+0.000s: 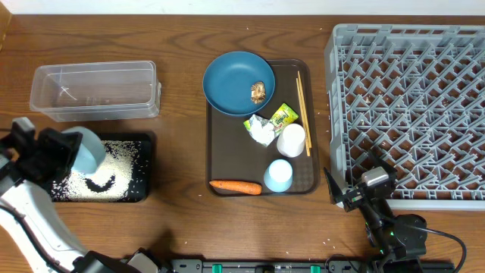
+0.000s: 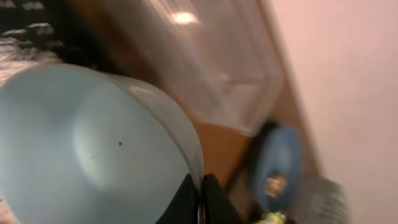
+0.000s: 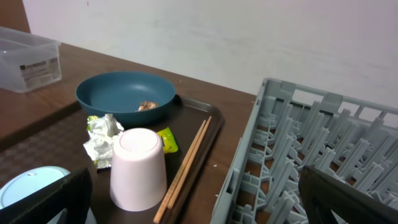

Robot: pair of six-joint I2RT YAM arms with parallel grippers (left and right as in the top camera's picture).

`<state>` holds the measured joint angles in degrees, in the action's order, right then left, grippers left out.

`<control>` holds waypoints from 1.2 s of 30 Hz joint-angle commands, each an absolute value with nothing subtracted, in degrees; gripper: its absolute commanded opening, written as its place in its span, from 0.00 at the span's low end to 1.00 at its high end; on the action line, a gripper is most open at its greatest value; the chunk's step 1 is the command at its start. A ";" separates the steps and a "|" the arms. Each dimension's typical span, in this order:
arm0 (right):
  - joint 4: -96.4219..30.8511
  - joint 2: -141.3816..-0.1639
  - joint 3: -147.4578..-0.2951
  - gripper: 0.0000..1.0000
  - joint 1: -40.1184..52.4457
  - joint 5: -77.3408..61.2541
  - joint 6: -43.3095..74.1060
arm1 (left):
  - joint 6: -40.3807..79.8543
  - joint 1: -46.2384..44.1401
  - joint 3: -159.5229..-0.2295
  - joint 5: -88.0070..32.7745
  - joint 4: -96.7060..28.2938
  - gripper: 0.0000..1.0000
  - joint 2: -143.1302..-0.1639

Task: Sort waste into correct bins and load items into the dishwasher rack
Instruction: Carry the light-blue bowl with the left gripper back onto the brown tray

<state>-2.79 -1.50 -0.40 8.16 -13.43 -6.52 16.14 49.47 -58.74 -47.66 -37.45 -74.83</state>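
My left gripper [image 1: 67, 149] is shut on the rim of the pale blue bowl [image 1: 88, 150], held tilted over the black tray [image 1: 145, 168], which holds white rice [image 1: 114, 163]. In the left wrist view the jaws [image 2: 201, 199] pinch the bowl's rim [image 2: 93, 149]. The clear tub [image 1: 95, 91] lies behind it. The dark blue plate [image 1: 236, 80] holds the brown lump [image 1: 258, 92]. Crumpled paper [image 1: 261, 131], wrapper [image 1: 284, 115], whitish cup [image 1: 291, 140], pale blue cup [image 1: 278, 175], carrot [image 1: 236, 186] and chopsticks [image 1: 302, 102] lie on the brown tray. My right gripper [image 1: 341, 191] is open and empty beside the grey rack [image 1: 409, 106].
The brown serving tray [image 1: 227, 152] sits in the middle of the wooden table. The right wrist view shows the whitish cup [image 3: 138, 168], chopsticks [image 3: 189, 162], plate [image 3: 118, 90] and the rack's near wall [image 3: 249, 168] close ahead of my open fingers [image 3: 199, 208].
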 commanded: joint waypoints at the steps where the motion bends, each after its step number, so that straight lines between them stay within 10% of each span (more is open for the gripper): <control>1: -3.03 -1.50 -0.32 0.99 7.90 -13.54 -6.92 | 12.49 53.39 -58.98 -68.69 -35.68 0.06 -74.91; 8: -3.03 -1.50 -0.32 0.99 7.90 -13.54 -6.92 | 13.32 60.42 -58.98 -90.13 -34.94 0.06 -77.10; 19: -3.03 -1.50 -0.32 0.99 7.90 -13.54 -6.92 | 12.91 60.93 -58.96 -90.06 -35.94 0.06 -80.16; 36: -3.03 -1.50 -0.32 0.99 7.90 -13.54 -6.92 | 9.10 32.47 -58.96 -71.00 -46.48 0.06 -69.49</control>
